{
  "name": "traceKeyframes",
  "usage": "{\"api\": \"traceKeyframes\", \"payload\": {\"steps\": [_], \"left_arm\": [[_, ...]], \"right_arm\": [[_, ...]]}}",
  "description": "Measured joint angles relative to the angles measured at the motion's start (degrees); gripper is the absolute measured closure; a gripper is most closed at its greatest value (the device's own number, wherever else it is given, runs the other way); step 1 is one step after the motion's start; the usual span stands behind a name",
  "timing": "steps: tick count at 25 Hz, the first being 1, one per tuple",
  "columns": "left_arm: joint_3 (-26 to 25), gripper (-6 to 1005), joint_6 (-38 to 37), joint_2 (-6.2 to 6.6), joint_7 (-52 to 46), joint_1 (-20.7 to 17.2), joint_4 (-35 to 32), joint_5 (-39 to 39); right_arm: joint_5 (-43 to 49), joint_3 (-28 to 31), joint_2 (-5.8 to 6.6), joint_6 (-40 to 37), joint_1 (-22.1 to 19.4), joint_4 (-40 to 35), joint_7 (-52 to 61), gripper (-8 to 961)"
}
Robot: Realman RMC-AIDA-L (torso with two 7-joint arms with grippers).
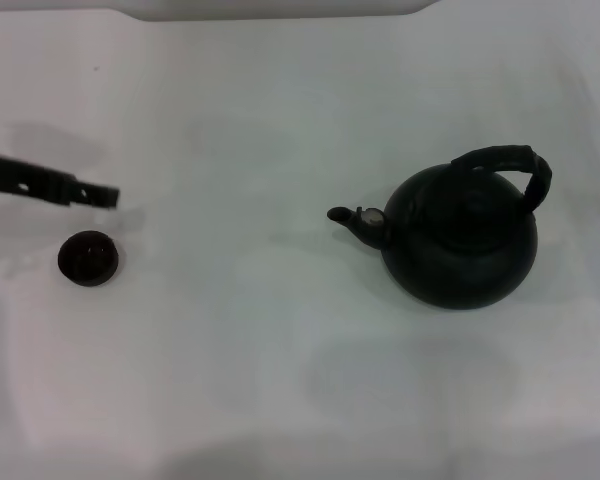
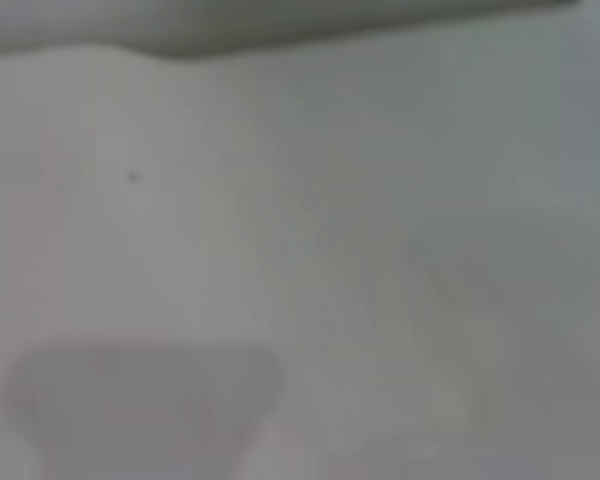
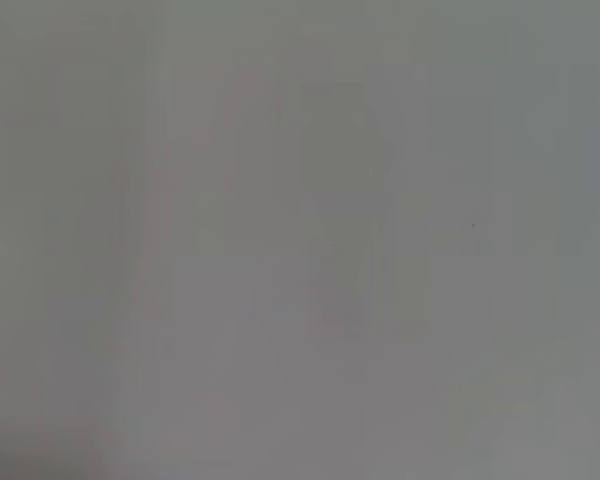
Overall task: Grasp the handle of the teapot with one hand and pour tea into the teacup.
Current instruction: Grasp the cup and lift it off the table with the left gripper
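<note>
The left gripper [image 1: 108,195] reaches in from the left side in the head view. It is low, like a thin black bar, with its tip pointing to the right. The right arm does not show in any view.

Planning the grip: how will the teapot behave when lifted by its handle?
The teapot probably feels heavy, being squat and bulky. Hung from the arched handle, it may swing or tilt spout-first. The handle's wrapped texture should limit slipping.
</note>
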State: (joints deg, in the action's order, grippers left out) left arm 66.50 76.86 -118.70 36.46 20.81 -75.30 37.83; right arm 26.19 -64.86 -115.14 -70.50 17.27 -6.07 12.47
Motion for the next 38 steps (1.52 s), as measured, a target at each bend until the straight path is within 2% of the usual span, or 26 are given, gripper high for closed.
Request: {"api": "traceKeyframes", "payload": {"steps": [4,8,11,26,38], "left_arm": [[7.78,109,2.89,0.00,-5.15,0.20,-4.14,-4.98],[12.66,109,5.35,-0.07,-8.20,0.38,-6.69,-7.73],[14.25,109,6.39,-0.09,-9.35,0.21,-8.30,-7.99],[15.01,109,8.57,-0.22,-11.83,-1.74,-11.21,-11.89],[15.63,110,8.25,-0.22,-11.54,-2.52,-9.94,-11.92]], "right_arm": [[0.00,0.07,0.00,0.17,-0.02,0.00,-0.15,109],[-0.02,0.09,0.00,0.23,-0.08,0.00,-0.16,109],[-0.06,0.09,0.00,0.32,-0.22,0.00,-0.16,109],[-0.19,0.38,0.00,0.38,-0.54,0.00,-0.16,108],[-0.18,0.35,0.00,0.63,-0.22,0.00,-0.17,108]]}}
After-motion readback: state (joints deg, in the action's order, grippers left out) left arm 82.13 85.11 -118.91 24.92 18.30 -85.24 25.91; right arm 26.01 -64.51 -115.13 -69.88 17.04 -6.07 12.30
